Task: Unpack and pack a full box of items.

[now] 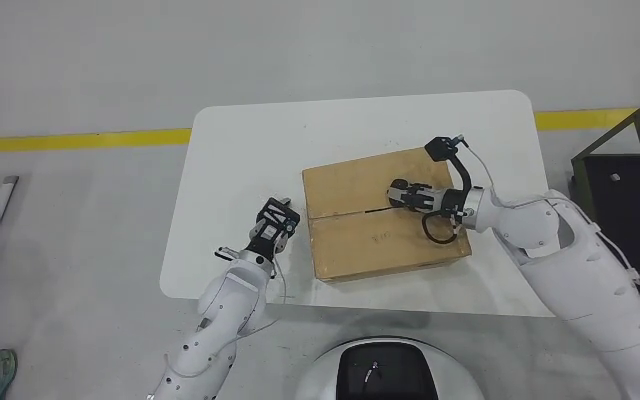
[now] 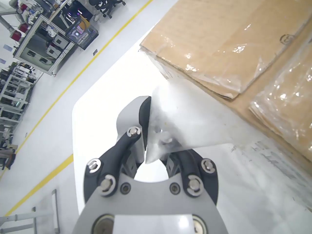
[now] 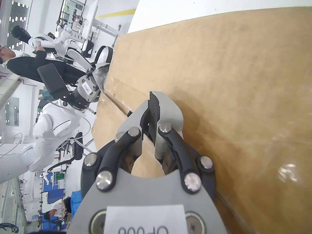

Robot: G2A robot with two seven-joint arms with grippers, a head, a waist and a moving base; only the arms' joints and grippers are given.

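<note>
1. The left gripper [image 2: 151,122] is pinched shut on a strip of clear tape [image 2: 195,122], which runs taut from its fingers to the side of the box [image 1: 380,215].
2. The box sits closed, flaps down, a little toward 3 o'clock of the middle of the table [image 1: 240,170]. The left gripper is just off its 9 o'clock side, at the end of the seam [image 1: 340,217].
3. The right gripper [image 3: 152,120] has its fingers closed on nothing. It lies low over the lid beside the seam, at about 2 o'clock from the lid's centre. I cannot tell if it touches the cardboard.
4. The step looks like peeling the tape to open the box. Pull steadily and at a low angle, away toward 9 o'clock, so the strip lifts rather than tears. The right gripper should press the lid so the box does not slide.
5. The left forearm comes in from 7 o'clock, its wrist aimed at 1 o'clock. The right arm enters from 3 o'clock, elbow bent, gripper pointing to 9 o'clock.
</note>
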